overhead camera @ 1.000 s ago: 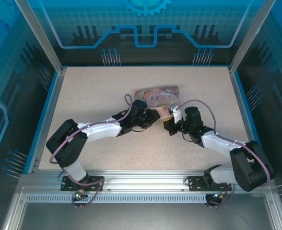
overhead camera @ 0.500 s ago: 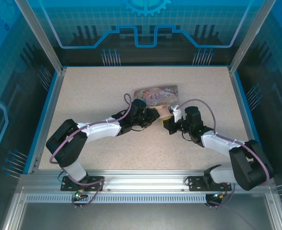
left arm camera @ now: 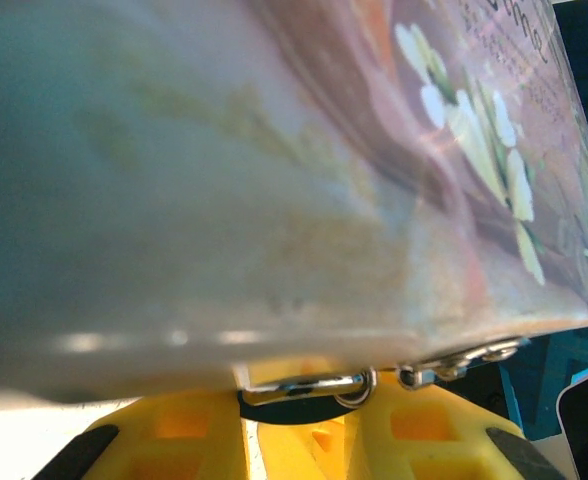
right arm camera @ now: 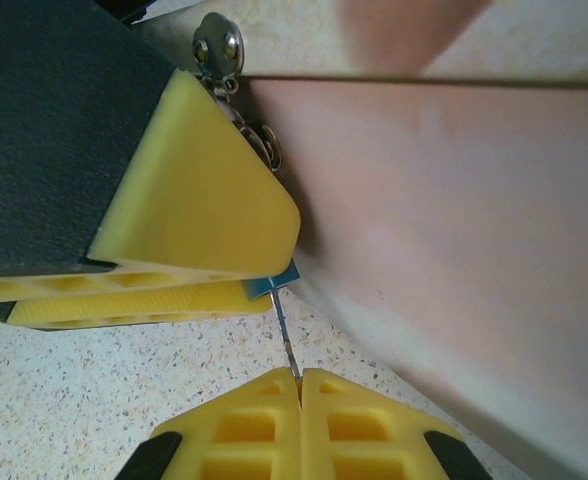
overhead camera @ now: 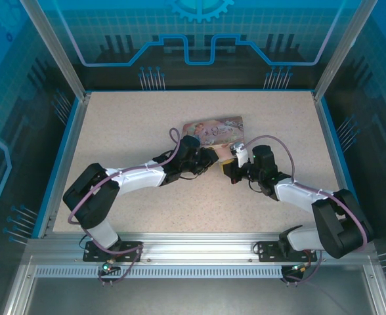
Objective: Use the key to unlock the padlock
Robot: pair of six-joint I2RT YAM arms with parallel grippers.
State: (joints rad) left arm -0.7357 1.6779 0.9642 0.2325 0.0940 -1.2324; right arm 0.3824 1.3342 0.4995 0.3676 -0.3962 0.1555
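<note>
Table (overhead camera: 127, 131) comes first for you: a pale speckled top inside a blue-edged frame, with both arms meeting near its middle. Next in size is the flat pink tin (left arm camera: 274, 150), lying lid up by the arms. Its lid carries a soft illustration with white flowers. Cursive lettering runs along one corner, with smaller lines under it, but you cannot read any of it because it is blurred and cut off. A small metal clasp (right arm camera: 219, 45) with a ring sits at the tin's edge.

Your left end effector (left arm camera: 304, 410) has yellow fingers (right arm camera: 204, 180) clamped on the padlock (right arm camera: 284, 279). Only a blue corner of its body peeks out between the two pads, just beside the tin's front edge and well above the table. The shackle cannot be made out, and no brand or marking shows on the blue.

Your right end effector (right arm camera: 299, 385) has its yellow pads pressed together on the key (right arm camera: 286, 335). The key is a thin, dull-metal sliver standing straight out from the pads. Its far tip meets the blue corner of the padlock, but whether it has entered the keyhole cannot be told.
</note>
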